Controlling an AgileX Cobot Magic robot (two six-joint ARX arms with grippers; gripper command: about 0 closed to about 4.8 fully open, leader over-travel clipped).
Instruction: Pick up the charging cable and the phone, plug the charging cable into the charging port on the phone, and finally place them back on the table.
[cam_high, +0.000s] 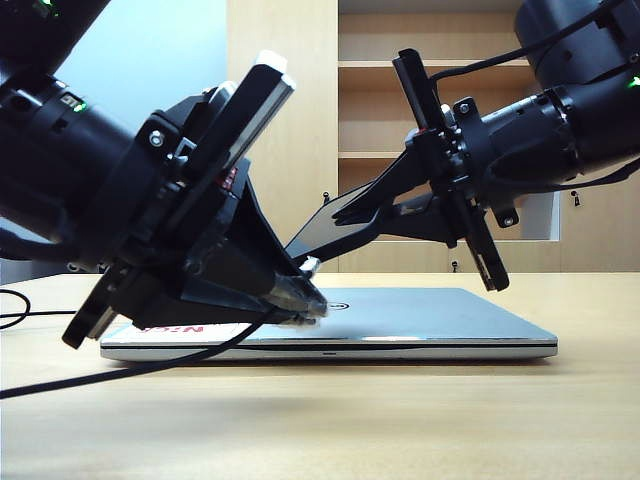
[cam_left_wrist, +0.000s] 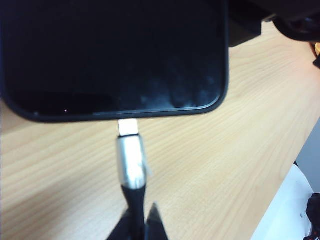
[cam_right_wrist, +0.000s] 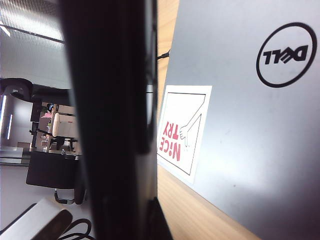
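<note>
The phone (cam_high: 325, 225) is a thin black slab held tilted in the air above the laptop, with my right gripper (cam_high: 360, 212) shut on it. In the right wrist view the phone (cam_right_wrist: 110, 120) shows edge-on between the jaws of my right gripper (cam_right_wrist: 127, 220). My left gripper (cam_high: 300, 298) is shut on the charging cable (cam_high: 150, 365) just behind its plug. The left wrist view shows the silver plug (cam_left_wrist: 131, 160) pointing out from my left gripper (cam_left_wrist: 136, 225), its metal tip meeting the phone's (cam_left_wrist: 115, 55) short edge. The charging port itself is hidden behind the tip.
A closed silver laptop (cam_high: 430, 320) with a red-white sticker (cam_right_wrist: 182, 132) lies on the beige table (cam_high: 400, 420) under both grippers. The black cord trails off the table's left side. A tall wooden shelf cabinet (cam_high: 400, 100) stands behind.
</note>
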